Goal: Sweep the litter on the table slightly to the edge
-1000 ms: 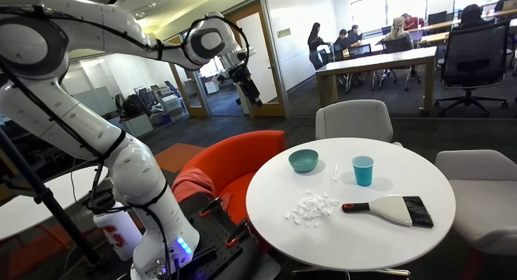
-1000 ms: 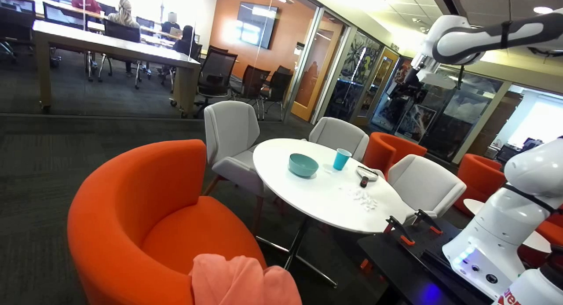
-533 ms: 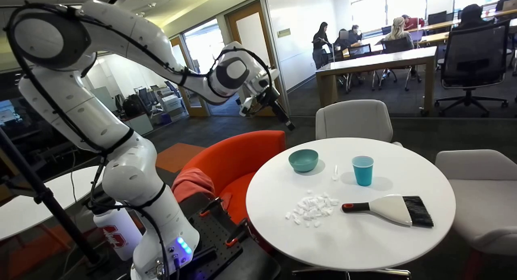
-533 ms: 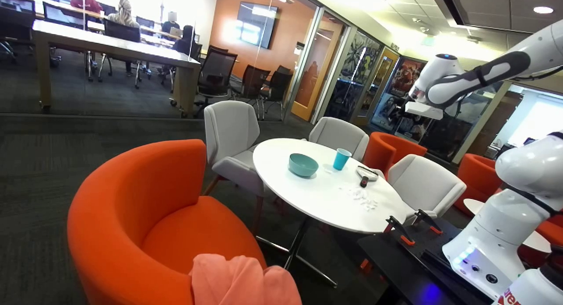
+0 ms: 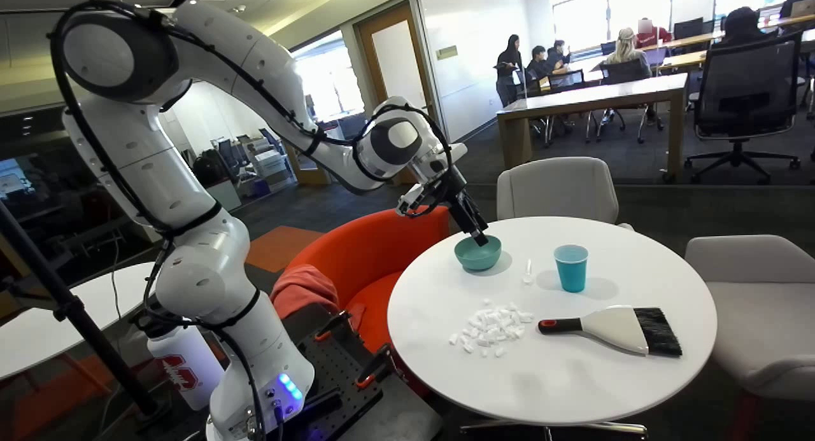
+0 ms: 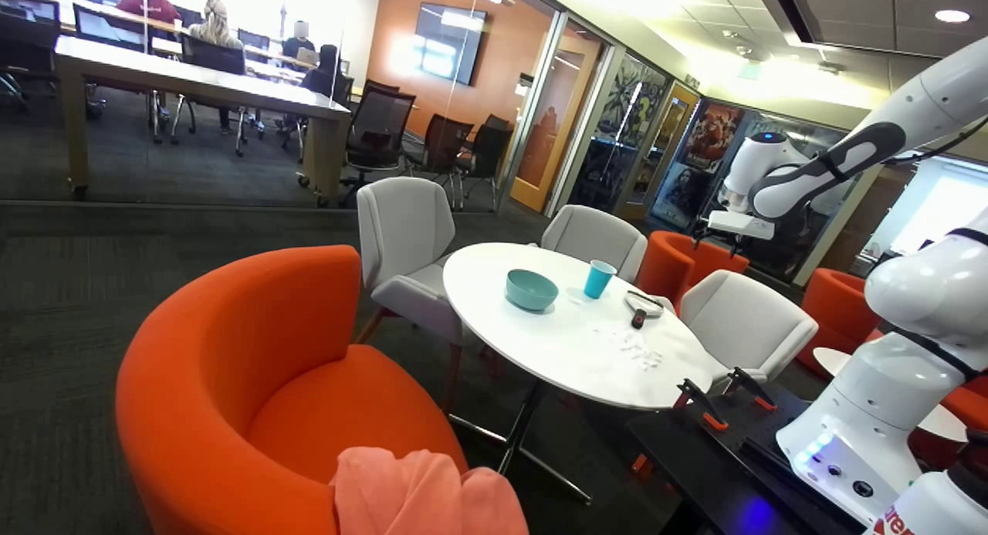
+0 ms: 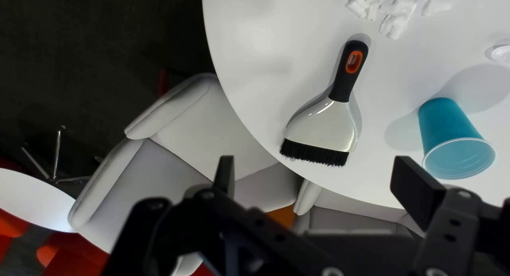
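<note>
The litter (image 5: 490, 328), a loose cluster of white bits, lies on the round white table (image 5: 573, 387). It also shows in an exterior view (image 6: 639, 350) and at the top of the wrist view (image 7: 392, 7). The brush (image 5: 614, 329), with black bristles, pale body and black-and-orange handle, lies flat beside the litter, bristles near the table's edge. It shows whole in the wrist view (image 7: 324, 124). My gripper (image 5: 481, 235) is open and empty, fingers well apart in the wrist view (image 7: 316, 168). It hangs in the air above table height, away from brush and litter.
A teal bowl (image 5: 477, 255), a blue cup (image 5: 571, 269) and a small white spoon (image 5: 528, 271) stand or lie on the table. Grey chairs (image 5: 557, 189) and an orange seat (image 6: 255, 350) surround it. A black mount with clamps (image 6: 710, 419) adjoins the table.
The arm has swung down and toward the table; the gripper is lower and overlaps the bowl in an exterior view. The litter, brush, bowl and cup have not moved.
</note>
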`<state>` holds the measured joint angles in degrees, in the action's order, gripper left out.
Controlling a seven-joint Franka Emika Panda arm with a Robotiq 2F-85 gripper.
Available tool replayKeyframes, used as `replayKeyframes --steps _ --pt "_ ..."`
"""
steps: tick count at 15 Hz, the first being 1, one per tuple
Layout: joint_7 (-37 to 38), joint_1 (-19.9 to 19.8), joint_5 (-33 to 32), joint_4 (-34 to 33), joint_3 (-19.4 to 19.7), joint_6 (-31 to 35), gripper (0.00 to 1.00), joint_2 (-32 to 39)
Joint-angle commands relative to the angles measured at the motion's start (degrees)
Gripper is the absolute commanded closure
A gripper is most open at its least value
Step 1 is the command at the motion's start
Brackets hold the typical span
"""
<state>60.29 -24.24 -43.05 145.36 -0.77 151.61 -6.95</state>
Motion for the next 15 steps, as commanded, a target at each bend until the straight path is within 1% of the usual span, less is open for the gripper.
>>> replayKeyframes --steps 1,2,4,5,8,9,12,14,15 --pt "0.09 3.61 -0.33 -0.24 3.41 -0.44 0.0 -0.08" --pt "4.88 2.95 -3.82 -0.5 3.07 1.16 0.0 0.5" --pt "14.02 2.83 -10.86 -1.55 3.96 5.57 0.0 3.94" --pt "18.74 -0.3 -13.82 -2.65 1.9 7.62 0.0 6.16" --pt "32.6 -0.6 -25.04 -6.52 3.18 11.85 0.0 14.58" --pt "35.95 -0.39 -28.48 -8.29 3.54 12.92 0.0 17.68" --pt "42.36 0.21 -34.88 -14.79 4.62 16.22 0.0 27.04" --pt "43.12 -0.09 -36.79 -19.84 4.79 18.11 0.0 33.11" --pt "41.79 -0.81 -36.53 -21.82 4.57 20.0 0.0 35.63"
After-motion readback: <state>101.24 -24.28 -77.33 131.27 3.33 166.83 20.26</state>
